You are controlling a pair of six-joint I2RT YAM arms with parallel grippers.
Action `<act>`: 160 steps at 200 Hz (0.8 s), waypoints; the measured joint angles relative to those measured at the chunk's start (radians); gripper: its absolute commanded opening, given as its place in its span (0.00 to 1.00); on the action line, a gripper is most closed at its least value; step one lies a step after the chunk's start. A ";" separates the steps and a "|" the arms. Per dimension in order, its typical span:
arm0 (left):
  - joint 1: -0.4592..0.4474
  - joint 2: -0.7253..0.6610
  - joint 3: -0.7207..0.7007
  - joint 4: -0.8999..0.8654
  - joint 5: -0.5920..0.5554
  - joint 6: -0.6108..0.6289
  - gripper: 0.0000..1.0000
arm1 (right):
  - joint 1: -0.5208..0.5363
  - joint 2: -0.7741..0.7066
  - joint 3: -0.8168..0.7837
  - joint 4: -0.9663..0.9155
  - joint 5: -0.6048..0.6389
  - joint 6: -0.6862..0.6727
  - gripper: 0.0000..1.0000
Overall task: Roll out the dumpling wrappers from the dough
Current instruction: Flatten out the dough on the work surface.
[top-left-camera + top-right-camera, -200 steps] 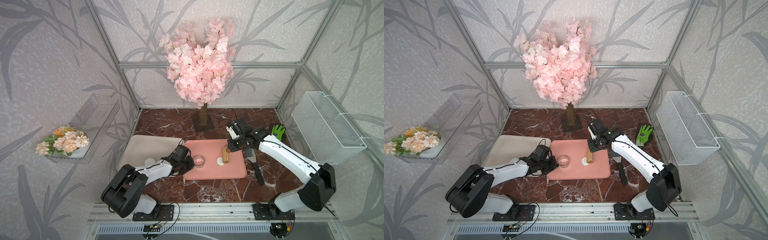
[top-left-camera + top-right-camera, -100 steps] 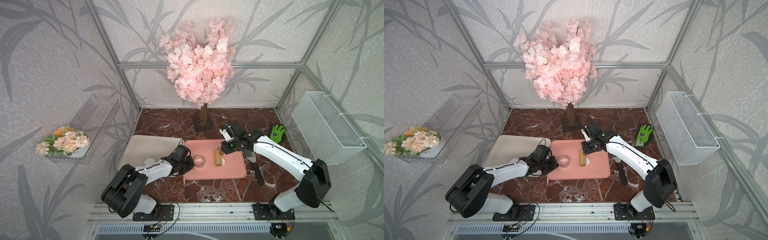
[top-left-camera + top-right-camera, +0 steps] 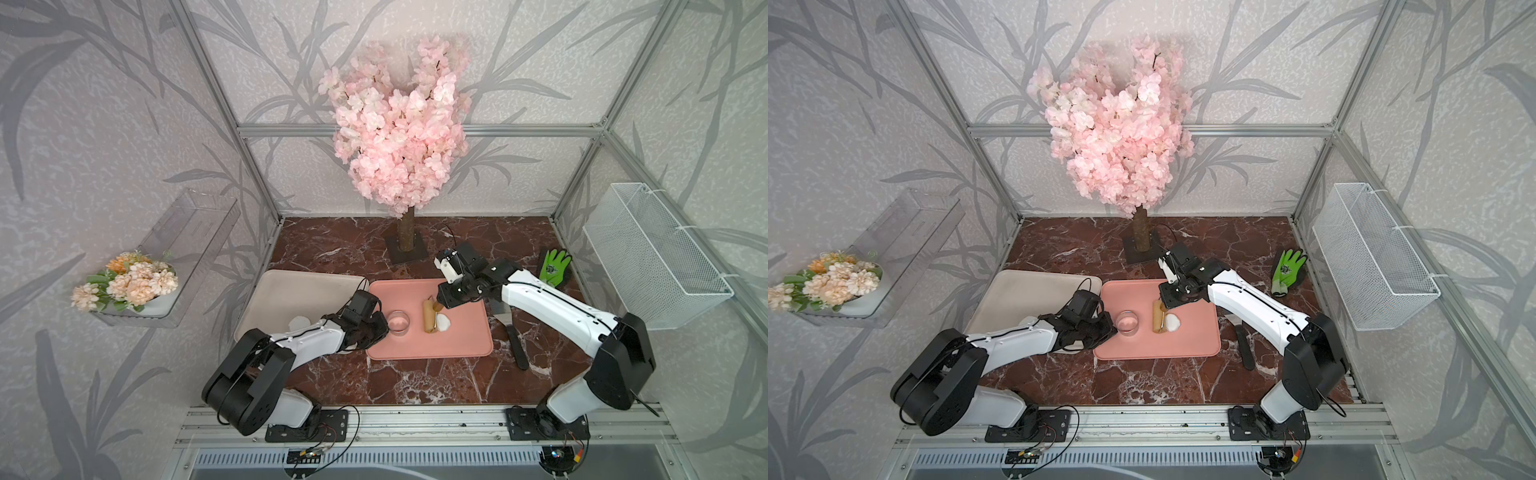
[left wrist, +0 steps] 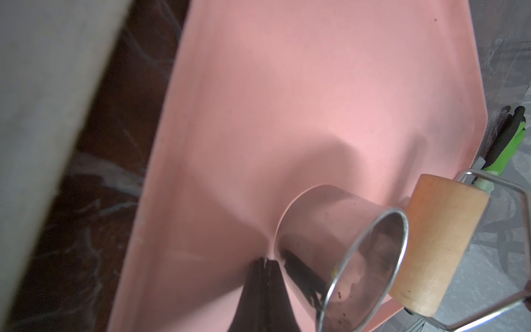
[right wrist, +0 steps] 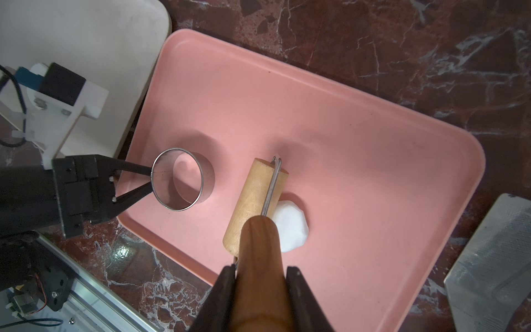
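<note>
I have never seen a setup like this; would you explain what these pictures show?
This is a robot: a left arm and a right arm, mounted at the front of a marble table, each ending in a two-fingered gripper. Two pictures look down from one camera head above, nearly alike; the other two come from cameras on the wrists. On the table lie a beige tray with a white disc, a pink tray bearing a lump of dough, a scraper and a green glove. The left gripper is shut just beside a ring cutter standing on the pink tray. The right gripper clamps the handle of a rolling pin, its roller down beside the dough.
</note>
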 measured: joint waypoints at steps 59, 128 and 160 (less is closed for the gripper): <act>0.000 0.000 0.000 0.000 0.000 0.000 0.00 | -0.010 -0.093 0.002 -0.035 0.069 -0.042 0.00; 0.000 0.004 0.000 0.005 0.004 0.000 0.00 | -0.011 -0.023 -0.027 -0.012 0.085 -0.052 0.00; 0.000 0.004 0.000 0.006 0.005 0.000 0.00 | -0.011 -0.016 -0.027 -0.003 0.087 -0.052 0.00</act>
